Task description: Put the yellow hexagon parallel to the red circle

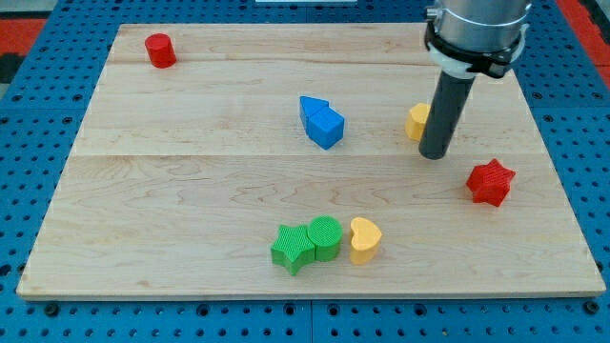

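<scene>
The yellow hexagon [416,122] lies on the wooden board at the view's right, partly hidden behind the rod. My tip [434,155] rests on the board just right of and slightly below the hexagon, touching or nearly touching it. The red circle [160,50] stands at the board's top left, far from the tip.
A blue triangle and a blue cube lie touching near the board's middle. A red star [491,182] sits at the right. A green star [292,248], a green circle [324,236] and a yellow heart [364,238] cluster near the bottom edge. The board [191,191] lies on a blue pegboard.
</scene>
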`<state>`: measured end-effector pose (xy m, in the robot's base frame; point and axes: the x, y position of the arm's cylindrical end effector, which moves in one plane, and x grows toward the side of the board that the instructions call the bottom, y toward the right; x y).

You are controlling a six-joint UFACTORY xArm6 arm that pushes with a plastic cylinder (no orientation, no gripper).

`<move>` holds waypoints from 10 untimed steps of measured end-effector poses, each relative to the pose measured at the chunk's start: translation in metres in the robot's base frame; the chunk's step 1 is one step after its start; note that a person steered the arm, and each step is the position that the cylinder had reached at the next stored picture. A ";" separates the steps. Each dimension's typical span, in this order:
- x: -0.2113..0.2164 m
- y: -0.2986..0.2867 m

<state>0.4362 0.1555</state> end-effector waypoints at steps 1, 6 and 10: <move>-0.028 0.002; -0.173 -0.092; -0.207 -0.119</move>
<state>0.2289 0.0363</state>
